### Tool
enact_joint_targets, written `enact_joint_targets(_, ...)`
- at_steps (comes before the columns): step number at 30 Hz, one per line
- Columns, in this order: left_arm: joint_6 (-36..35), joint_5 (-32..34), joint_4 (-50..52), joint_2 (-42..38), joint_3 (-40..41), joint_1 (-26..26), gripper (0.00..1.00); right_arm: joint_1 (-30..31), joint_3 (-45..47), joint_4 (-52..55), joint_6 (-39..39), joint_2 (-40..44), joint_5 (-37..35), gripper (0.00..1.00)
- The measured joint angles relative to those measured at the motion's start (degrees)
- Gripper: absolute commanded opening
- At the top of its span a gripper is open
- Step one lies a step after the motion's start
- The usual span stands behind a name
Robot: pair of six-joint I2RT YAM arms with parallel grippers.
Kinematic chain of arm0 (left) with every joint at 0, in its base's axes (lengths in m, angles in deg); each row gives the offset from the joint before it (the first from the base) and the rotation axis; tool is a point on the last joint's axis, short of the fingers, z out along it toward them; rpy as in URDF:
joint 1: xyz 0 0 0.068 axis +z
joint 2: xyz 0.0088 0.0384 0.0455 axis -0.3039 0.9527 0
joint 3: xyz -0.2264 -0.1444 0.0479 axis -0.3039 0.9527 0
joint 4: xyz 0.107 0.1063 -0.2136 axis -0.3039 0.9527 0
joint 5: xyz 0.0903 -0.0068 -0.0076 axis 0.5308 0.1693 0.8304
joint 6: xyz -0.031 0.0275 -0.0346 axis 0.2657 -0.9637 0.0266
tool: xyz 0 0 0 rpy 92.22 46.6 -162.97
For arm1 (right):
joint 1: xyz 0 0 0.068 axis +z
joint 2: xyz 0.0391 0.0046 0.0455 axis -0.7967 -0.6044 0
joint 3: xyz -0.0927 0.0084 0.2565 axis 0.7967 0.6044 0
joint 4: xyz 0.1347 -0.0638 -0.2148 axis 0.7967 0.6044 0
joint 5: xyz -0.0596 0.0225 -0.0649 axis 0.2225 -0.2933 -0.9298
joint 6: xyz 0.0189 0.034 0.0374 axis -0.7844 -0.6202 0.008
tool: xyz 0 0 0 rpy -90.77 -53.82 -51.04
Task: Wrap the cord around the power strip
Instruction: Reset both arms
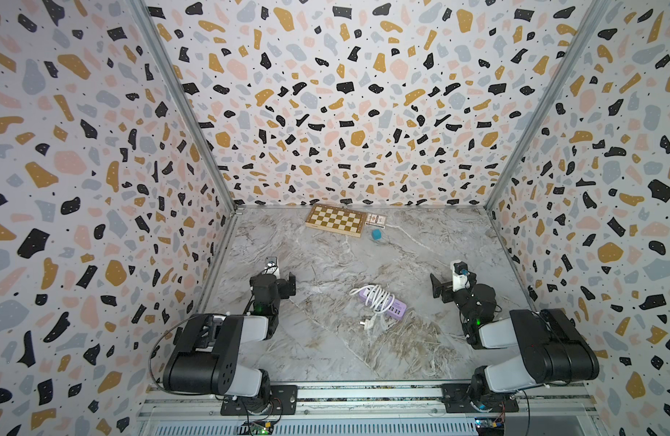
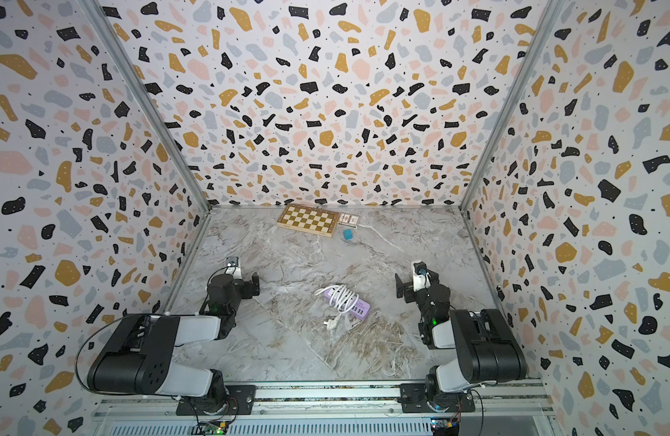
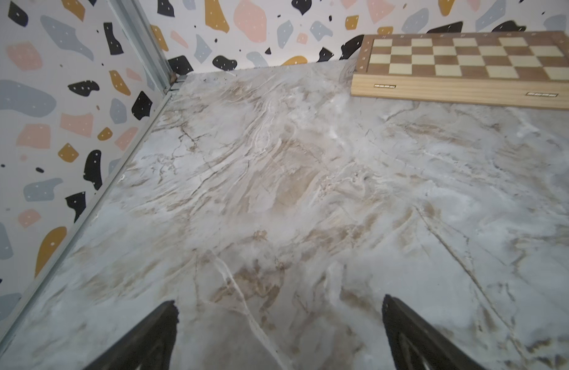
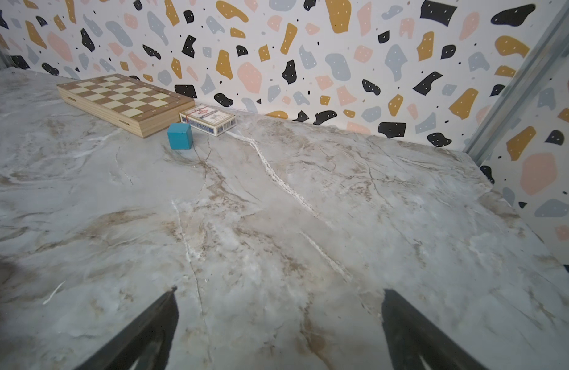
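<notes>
Left tool (image 3: 278,309) and right tool (image 4: 278,296) stand open, empty. Between them the cord (image 1: 378,298) coils around the power strip (image 1: 400,305).

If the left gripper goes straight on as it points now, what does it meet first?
Probably the left gripper meets bare table first, then the back wall; the chessboard lies aside. Depth is unclear.

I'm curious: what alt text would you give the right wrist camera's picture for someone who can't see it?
The right pincer, open and empty, hangs over a bare stretch of marble table. Far off by the speckled wall lie a wooden chessboard, a card box and a teal cube.
</notes>
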Motion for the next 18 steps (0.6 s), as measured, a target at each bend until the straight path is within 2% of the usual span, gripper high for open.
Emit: enact_joint_targets(18, -0.39, -1.33, -2.08, 0.00, 0.00, 0.11, 0.99, 0.39, -1.53, 1.38, -0.72, -0.63, -3.10, 1.00)
